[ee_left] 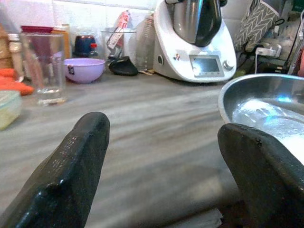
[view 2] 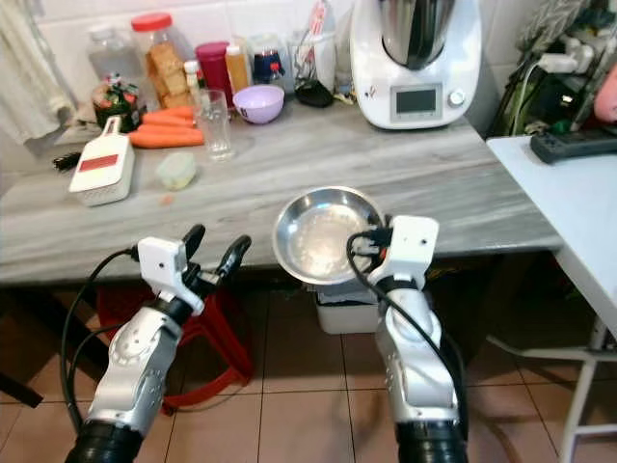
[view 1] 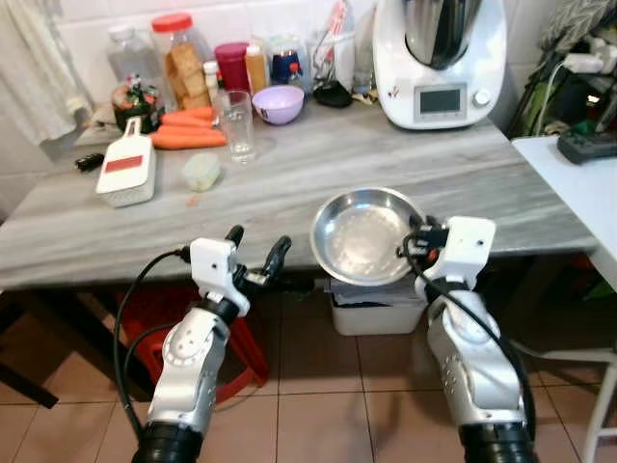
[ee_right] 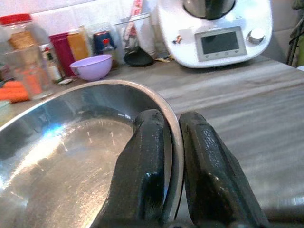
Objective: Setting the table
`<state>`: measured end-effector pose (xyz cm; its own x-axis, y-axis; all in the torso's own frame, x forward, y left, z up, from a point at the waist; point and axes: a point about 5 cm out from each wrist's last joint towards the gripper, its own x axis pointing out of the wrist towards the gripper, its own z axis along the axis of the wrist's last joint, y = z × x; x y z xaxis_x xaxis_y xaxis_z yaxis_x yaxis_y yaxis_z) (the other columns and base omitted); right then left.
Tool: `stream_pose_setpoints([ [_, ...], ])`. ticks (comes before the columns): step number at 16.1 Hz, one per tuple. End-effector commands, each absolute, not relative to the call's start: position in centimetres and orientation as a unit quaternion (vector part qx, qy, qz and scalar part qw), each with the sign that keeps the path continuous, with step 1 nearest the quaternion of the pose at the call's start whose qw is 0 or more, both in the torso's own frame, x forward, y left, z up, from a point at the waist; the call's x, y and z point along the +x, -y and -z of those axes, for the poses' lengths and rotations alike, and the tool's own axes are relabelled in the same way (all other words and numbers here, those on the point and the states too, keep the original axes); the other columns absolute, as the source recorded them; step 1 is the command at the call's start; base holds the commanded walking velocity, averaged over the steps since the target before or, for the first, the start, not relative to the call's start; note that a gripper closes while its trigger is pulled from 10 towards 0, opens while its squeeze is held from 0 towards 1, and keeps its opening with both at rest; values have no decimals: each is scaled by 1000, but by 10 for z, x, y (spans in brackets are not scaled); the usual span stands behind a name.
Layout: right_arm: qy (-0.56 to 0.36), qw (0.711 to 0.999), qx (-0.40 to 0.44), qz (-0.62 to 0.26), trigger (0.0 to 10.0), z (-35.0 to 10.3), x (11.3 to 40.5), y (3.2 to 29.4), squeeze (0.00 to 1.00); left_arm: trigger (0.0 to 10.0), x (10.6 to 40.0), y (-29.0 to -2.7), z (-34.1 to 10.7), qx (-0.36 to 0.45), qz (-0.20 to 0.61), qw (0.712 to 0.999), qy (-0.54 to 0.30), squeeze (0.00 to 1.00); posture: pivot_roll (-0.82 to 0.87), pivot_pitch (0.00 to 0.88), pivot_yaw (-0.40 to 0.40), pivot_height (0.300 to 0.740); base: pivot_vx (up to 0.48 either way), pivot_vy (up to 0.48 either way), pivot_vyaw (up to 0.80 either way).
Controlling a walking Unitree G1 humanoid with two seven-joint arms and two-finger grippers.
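A shiny steel bowl is held over the front edge of the grey marble table, tilted toward me. My right gripper is shut on the steel bowl's right rim, one finger inside and one outside. My left gripper hovers open at the table's front edge, left of the bowl, with nothing between its fingers. A clear drinking glass and a small purple bowl stand farther back on the table.
Jars and bottles, carrots, a white grater and a white kitchen machine line the back. A white table is at right. A red stool and a bin sit below the table.
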<state>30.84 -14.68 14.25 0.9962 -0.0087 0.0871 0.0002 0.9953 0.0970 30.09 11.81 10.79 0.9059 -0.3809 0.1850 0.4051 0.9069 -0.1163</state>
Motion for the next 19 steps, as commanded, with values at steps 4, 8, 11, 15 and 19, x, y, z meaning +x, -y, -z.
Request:
stream_pose_setpoints([
  [4, 49, 998, 48, 8, 10000, -144, 309, 151, 0, 10000, 301, -120, -109, -64, 190, 977, 74, 0, -99, 23, 82, 740, 405, 0, 0],
  [8, 47, 998, 51, 8, 10000, -144, 309, 153, 0, 10000, 291, -131, -103, -55, 180, 980, 67, 0, -92, 31, 73, 740, 0, 0, 0],
  [11, 42, 997, 55, 17, 10000, -143, 311, 160, 0, 10000, 278, -145, -91, -33, 182, 982, 41, 0, -91, 43, 73, 740, 0, 0, 0],
  [15, 35, 998, 55, 19, 10000, -145, 320, 170, 0, 10000, 261, -151, -84, -13, 190, 981, 24, 0, -76, 47, 69, 740, 0, 0, 0],
  [19, -7, 999, 45, 16, 10000, -144, 341, 172, 0, 10000, 252, -151, -80, -8, 195, 981, 12, 0, -65, 48, 61, 740, 0, 0, 0],
])
